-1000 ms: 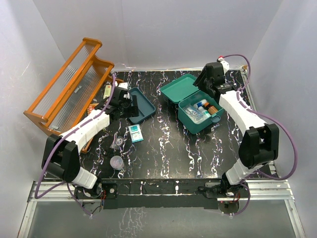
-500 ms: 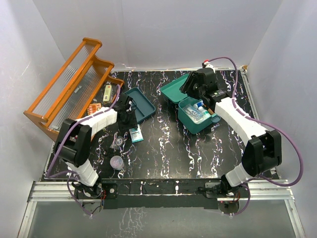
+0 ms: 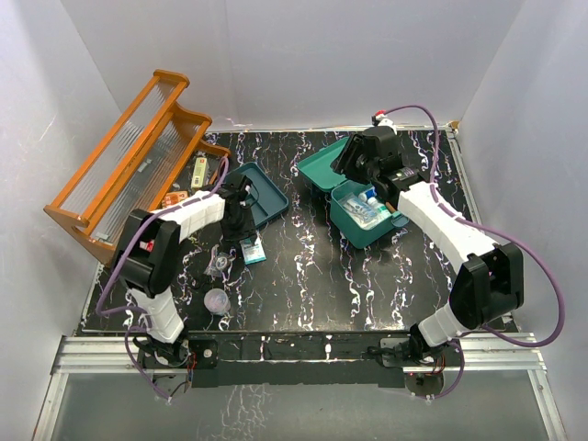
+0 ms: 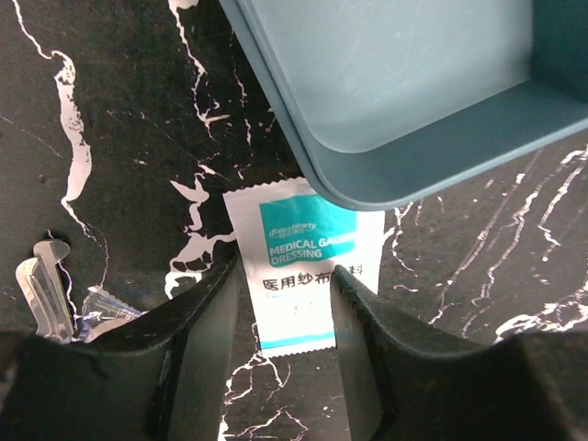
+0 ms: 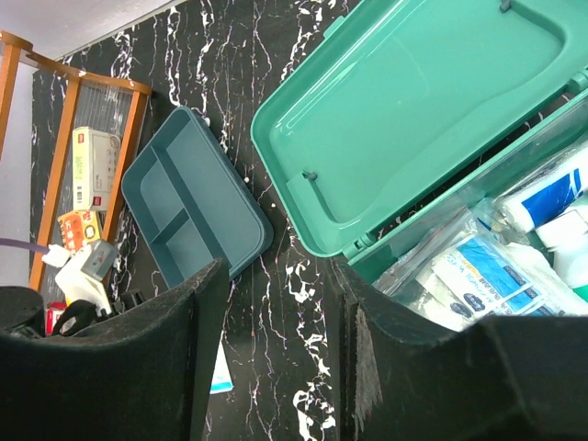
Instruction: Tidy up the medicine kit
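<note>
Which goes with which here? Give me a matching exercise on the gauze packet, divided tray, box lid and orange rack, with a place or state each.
Things:
1 gauze packet
2 divided tray
3 box lid
4 orange rack

Place or state:
A swung open
B tilted, far left
C flat on the table, between the jaws of the left gripper
D empty, on the table

Pairs: 1-C, 2-D, 3-A, 4-B
</note>
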